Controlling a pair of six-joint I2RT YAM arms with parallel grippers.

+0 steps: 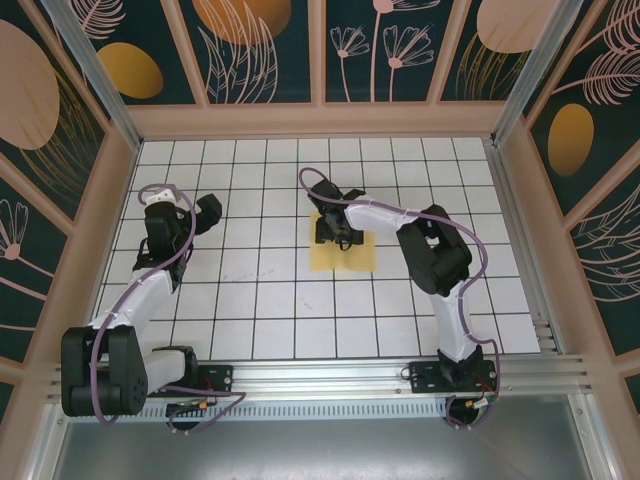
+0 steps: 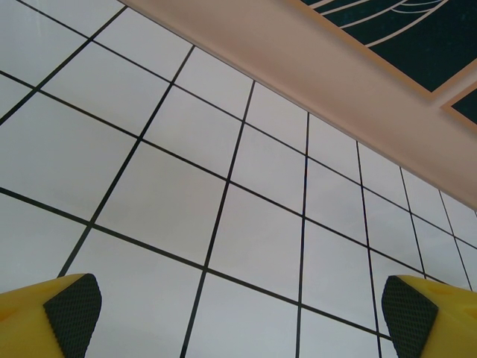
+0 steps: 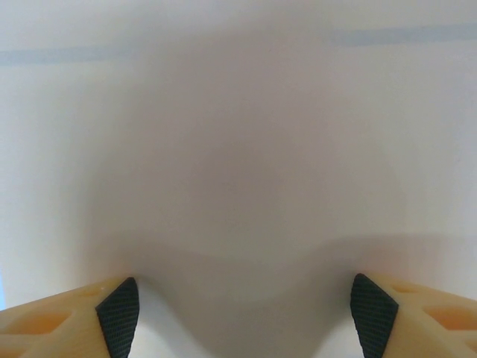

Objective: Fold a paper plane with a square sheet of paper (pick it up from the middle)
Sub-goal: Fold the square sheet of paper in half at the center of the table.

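Observation:
The square sheet of paper (image 1: pixel 347 256) lies flat and pale yellow on the white grid tiles at the table's middle. My right gripper (image 1: pixel 338 232) points straight down onto its far half. In the right wrist view the sheet (image 3: pixel 238 149) is very close and blurred. There the right gripper (image 3: pixel 242 317) has its jaws wide apart, and the paper between the pads (image 3: pixel 119 313) looks slightly raised and shadowed. My left gripper (image 1: pixel 203 213) hangs open over bare tiles at the left, far from the sheet. In its wrist view the left gripper (image 2: pixel 238 317) holds nothing.
A wooden frame wall (image 1: pixel 320 120) closes the back of the tiled table (image 1: pixel 260 300), with side walls left and right. The left wrist view shows that back wall (image 2: pixel 358 82) beyond the tiles. The right arm's elbow (image 1: pixel 435 250) stands just right of the sheet.

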